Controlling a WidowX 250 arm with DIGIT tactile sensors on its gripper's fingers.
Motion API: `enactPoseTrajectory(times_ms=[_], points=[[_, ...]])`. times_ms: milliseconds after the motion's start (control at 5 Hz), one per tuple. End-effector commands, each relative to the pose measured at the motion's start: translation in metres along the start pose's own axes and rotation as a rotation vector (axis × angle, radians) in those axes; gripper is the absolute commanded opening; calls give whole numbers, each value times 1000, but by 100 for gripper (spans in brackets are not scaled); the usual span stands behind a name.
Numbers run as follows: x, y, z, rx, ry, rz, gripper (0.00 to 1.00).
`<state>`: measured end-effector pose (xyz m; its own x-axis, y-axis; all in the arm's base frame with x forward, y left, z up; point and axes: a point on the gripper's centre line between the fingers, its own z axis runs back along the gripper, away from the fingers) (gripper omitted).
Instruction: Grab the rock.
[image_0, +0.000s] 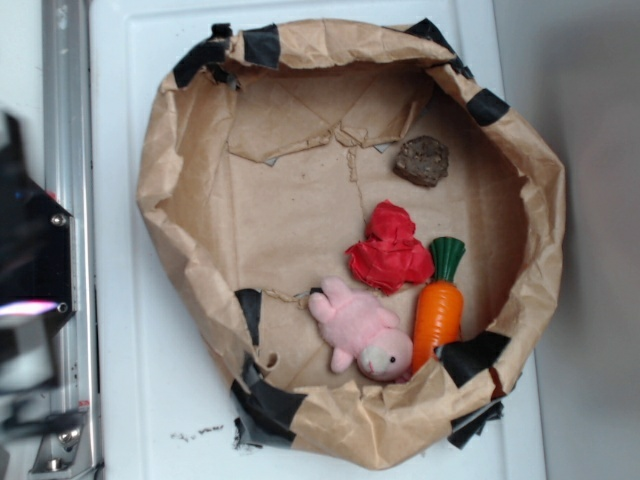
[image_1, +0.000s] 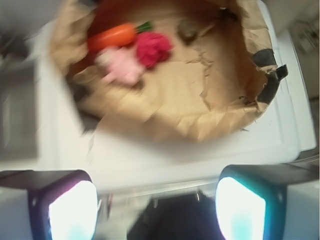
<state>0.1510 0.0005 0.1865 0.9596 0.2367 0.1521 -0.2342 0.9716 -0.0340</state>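
The rock (image_0: 422, 161), a small dark brown speckled chunk, lies on the brown paper at the upper right inside the paper basin (image_0: 170, 190). In the blurred wrist view the rock (image_1: 188, 30) shows as a dark blob near the top. My gripper (image_1: 156, 210) hangs outside the basin, over the white surface, well away from the rock. Its two glowing fingers (image_1: 70, 212) stand wide apart with nothing between them. In the exterior view only a dark blurred part of the arm shows at the left edge.
Inside the basin lie a red paper wad (image_0: 390, 250), an orange carrot toy (image_0: 438, 308) and a pink plush pig (image_0: 362, 332). Black tape patches (image_0: 262, 398) hold the crumpled rim. A metal rail (image_0: 68, 120) runs down the left side.
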Motion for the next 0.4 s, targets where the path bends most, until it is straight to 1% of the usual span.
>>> enactPoseTrajectory(times_ms=[0, 200], points=[[81, 7, -61, 69, -216, 121, 100], [118, 11, -70, 29, -240, 142, 100]])
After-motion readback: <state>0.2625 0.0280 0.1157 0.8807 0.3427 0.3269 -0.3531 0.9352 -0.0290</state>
